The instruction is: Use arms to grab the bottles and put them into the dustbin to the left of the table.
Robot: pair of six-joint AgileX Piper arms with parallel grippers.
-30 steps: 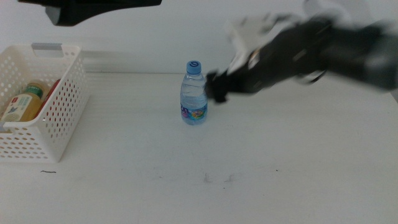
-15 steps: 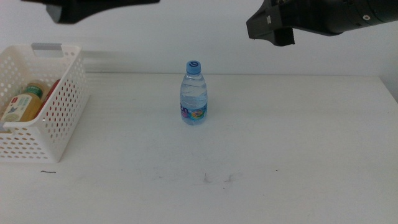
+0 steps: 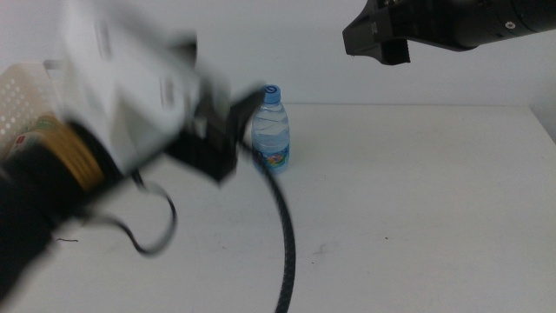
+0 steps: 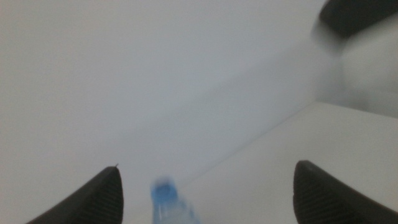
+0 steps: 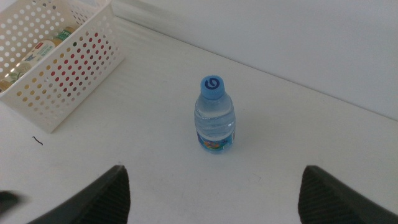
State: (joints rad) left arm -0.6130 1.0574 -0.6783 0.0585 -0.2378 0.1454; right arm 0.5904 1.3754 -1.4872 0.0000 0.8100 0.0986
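The clear blue-capped water bottle (image 3: 271, 130) stands upright at the table's middle back. My left arm sweeps in blurred from the left, and its gripper (image 3: 219, 143) is just left of the bottle, not touching it. In the left wrist view the left gripper (image 4: 211, 202) is open, with the blurred bottle (image 4: 165, 199) ahead between the jaws. My right gripper (image 3: 379, 39) hangs high at the back right, open and empty (image 5: 214, 199), to the right of the bottle (image 5: 215, 115). The dustbin (image 5: 68, 74) at the left holds the yellow-liquid bottle (image 5: 45, 50). Red shows through its holes.
The left arm's black cable (image 3: 282, 235) trails across the table's front middle. In the middle view the dustbin (image 3: 26, 80) is mostly hidden behind the left arm. A small dark scuff (image 5: 38, 141) marks the table near the dustbin.
The right arm pulled away from the bottle up to the back right and stays there. The left arm has swung down from the top left to beside the bottle.
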